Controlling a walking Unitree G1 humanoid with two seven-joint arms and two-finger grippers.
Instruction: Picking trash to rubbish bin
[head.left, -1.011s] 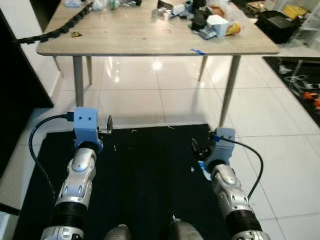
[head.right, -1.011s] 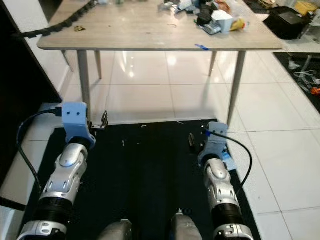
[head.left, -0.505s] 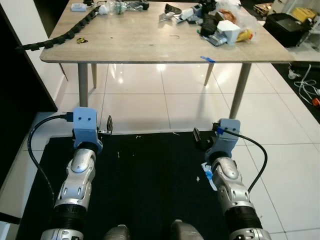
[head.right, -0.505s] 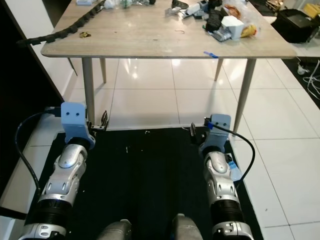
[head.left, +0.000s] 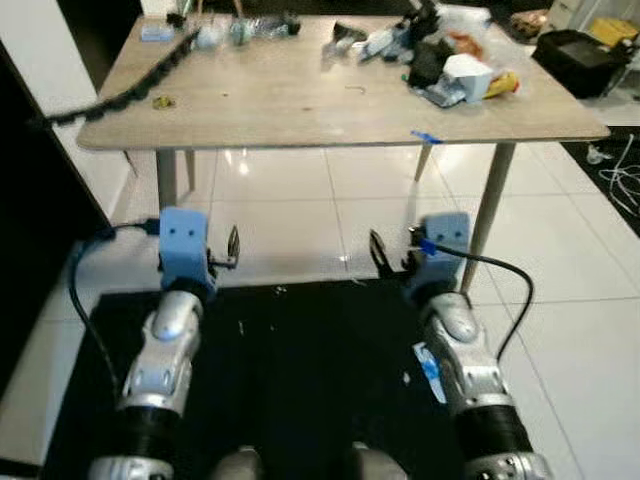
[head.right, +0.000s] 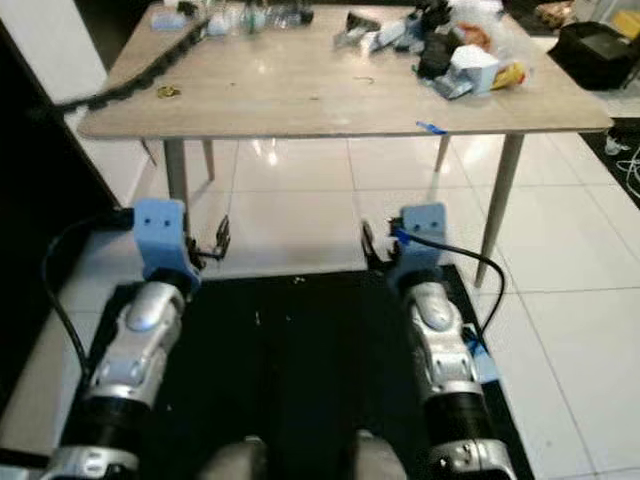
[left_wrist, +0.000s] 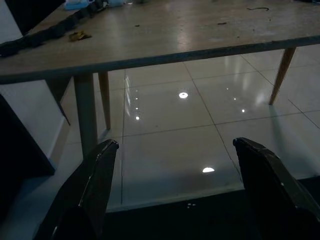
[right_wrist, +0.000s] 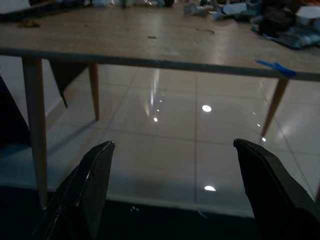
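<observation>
Left eye view is showing both the left gripper (head.left: 232, 252) and right gripper (head.left: 385, 262) hanging spread and empty, while trash (head.left: 452, 68) is sitting uncollected on the table (head.left: 300, 100), so everything remains.

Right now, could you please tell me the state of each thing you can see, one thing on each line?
Left tool: open, empty, held low in front of the table.
Right tool: open, empty, held low in front of the table.
Light wooden table: upright, cluttered along its far edge.
Black cable chain: lying along the table's left side.
White box: resting in the clutter pile.
Blue tape strip: overhanging the table's front edge.
Black floor mat: flat, speckled with small crumbs.
</observation>
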